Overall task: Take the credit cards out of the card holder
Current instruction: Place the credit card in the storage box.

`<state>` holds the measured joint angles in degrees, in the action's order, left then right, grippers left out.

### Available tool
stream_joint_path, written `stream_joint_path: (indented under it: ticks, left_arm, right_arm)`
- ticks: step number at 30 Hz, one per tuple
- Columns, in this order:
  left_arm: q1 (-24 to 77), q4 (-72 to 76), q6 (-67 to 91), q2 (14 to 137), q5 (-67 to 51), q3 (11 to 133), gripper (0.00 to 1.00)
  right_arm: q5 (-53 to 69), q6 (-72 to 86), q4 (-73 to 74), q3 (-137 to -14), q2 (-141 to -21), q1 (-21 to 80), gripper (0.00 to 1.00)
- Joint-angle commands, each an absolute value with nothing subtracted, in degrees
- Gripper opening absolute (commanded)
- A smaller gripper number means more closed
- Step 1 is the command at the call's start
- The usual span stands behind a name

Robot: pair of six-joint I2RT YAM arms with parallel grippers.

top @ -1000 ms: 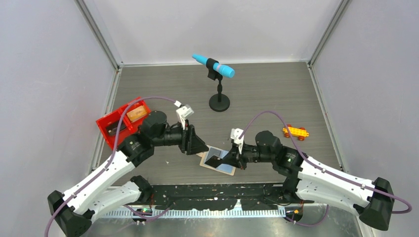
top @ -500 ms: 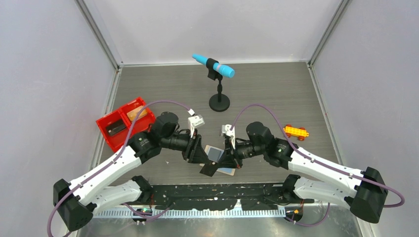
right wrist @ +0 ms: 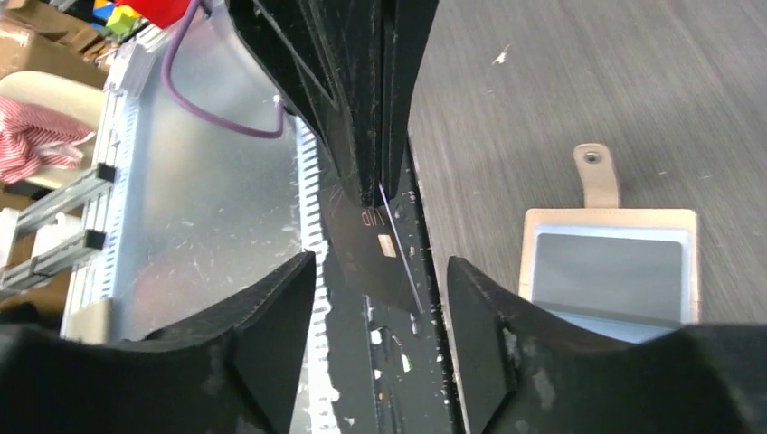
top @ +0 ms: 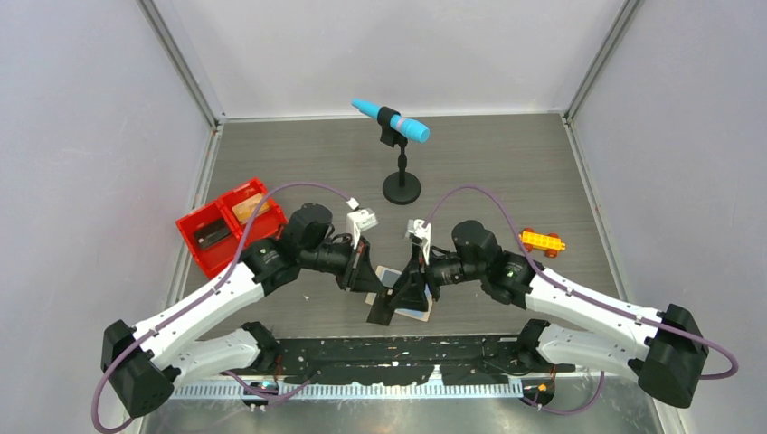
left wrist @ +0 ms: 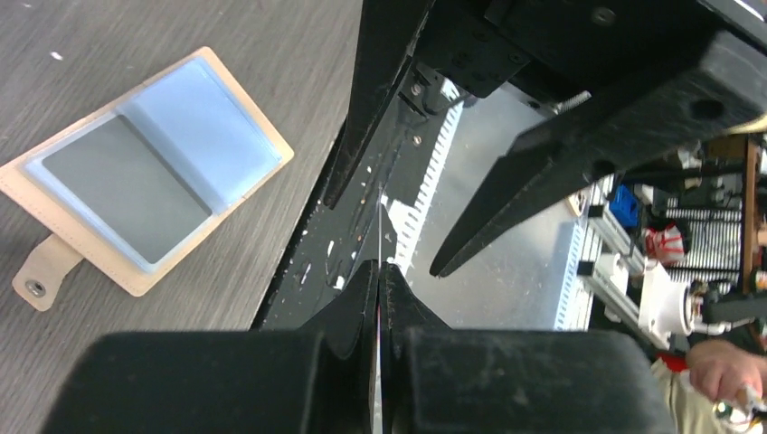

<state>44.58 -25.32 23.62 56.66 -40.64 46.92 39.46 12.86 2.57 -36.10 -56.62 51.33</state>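
Observation:
The tan card holder (top: 418, 313) lies open on the table, its blue-grey sleeves (left wrist: 149, 172) facing up; it also shows at the right of the right wrist view (right wrist: 610, 262). A dark credit card (top: 383, 308) with a gold chip (right wrist: 384, 258) hangs above the table's near edge. My left gripper (left wrist: 381, 264) is shut on that card, which shows edge-on between the fingers. My right gripper (right wrist: 380, 262) stands open around the card's free end, its pads apart from it. Both grippers meet above the holder.
A red two-compartment tray (top: 192, 226) at the left holds a tan card (top: 250, 206) and a dark one (top: 213, 237). A blue microphone (top: 392, 120) on a black stand (top: 402, 188) stands at the back. An orange toy car (top: 541, 240) lies at the right.
The right gripper lifted the dark card off the holder toward the left gripper, then opened. The left gripper moved in and shut on the card.

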Motion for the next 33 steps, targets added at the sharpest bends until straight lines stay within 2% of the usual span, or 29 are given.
stream_joint_path:
  ticks: [1,8,12,15,22,24,25,26,27,28,33]
  left_arm:
    - [44.37,-16.27,31.04,55.23,-35.27,45.09,0.00]
    - [41.54,5.37,51.39,52.68,-28.09,33.96,0.00]
    - [41.05,14.09,57.39,52.07,-24.40,29.03,0.00]
    - [41.04,18.28,59.49,51.89,-23.08,27.13,0.00]
    - [41.05,23.48,61.48,49.10,-19.59,23.59,0.00]
    - [41.04,22.44,61.14,48.18,-18.50,23.19,0.00]
    - [41.03,22.01,60.98,47.89,-18.08,23.06,0.00]
    - [40.97,21.76,60.77,47.57,-17.95,22.91,0.00]
    - [40.96,21.64,60.69,47.37,-18.00,22.79,0.00]
    - [40.96,21.50,60.65,47.28,-18.12,22.65,0.00]
    - [39.58,14.33,57.37,46.21,-21.63,24.59,0.30]
  right_arm:
    - [31.53,18.60,-5.01,-34.58,-54.08,50.70,0.69]
    - [23.00,28.87,-17.63,-25.69,-49.49,49.60,0.72]
    - [20.43,33.92,-23.00,-21.99,-49.37,48.68,0.72]
    - [21.29,36.37,-27.61,-19.97,-50.58,48.26,0.69]
    - [24.72,40.95,-35.68,-16.71,-53.23,45.61,0.51]
    - [26.16,41.45,-37.24,-16.05,-53.57,44.16,0.40]
    - [27.41,41.72,-37.78,-15.85,-53.68,43.21,0.27]
    - [28.08,41.85,-38.89,-15.56,-53.98,42.74,0.21]
    - [29.65,41.76,-39.78,-15.40,-54.15,41.91,0.10]
    - [30.47,41.31,-40.02,-15.44,-54.49,41.48,0.08]
    - [39.26,36.66,-36.94,-17.51,-56.25,39.24,0.05]
